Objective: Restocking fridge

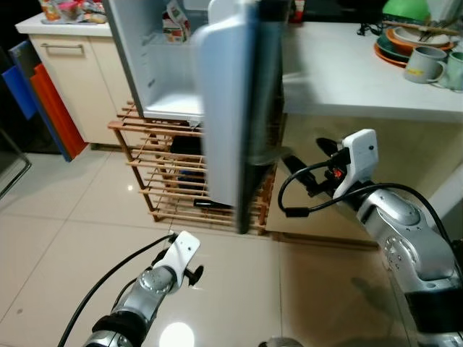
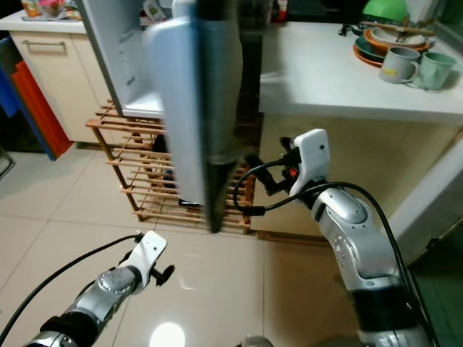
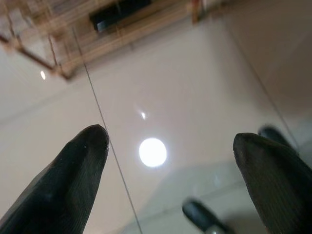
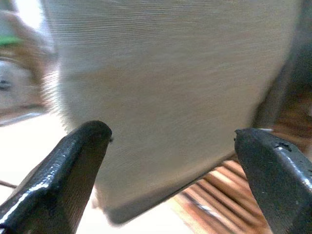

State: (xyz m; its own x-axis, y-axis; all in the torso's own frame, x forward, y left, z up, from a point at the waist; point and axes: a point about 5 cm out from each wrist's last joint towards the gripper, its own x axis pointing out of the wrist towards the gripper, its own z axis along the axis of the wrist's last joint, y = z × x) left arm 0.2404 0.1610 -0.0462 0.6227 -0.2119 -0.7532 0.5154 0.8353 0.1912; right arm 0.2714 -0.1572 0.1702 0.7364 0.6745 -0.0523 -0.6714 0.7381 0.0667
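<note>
White and blurred, the fridge door [image 1: 231,108] stood swung out edge-on, likely mid-swing, exposing the fridge [image 1: 155,65] interior perched on a slatted wooden rack [image 1: 166,173]. The right pincer [image 4: 170,161], fingers spread wide and empty, reached toward the door's lower corner, seemingly to push it. The left pincer [image 3: 170,170], also wide apart, hung idle over the tiled floor [image 1: 65,238]. Dishes [image 1: 419,47] sat on the tabletop [image 1: 340,79].

White fridge door [image 1: 231,108] with black edge, pale wooden slatted rack [image 1: 163,177], glossy beige floor tiles [image 1: 79,238], white counter [image 1: 347,72], grey mug [image 1: 423,65], green bowl [image 1: 405,9], cream cabinet [image 1: 72,79], red and blue boards [image 1: 40,101] far left
</note>
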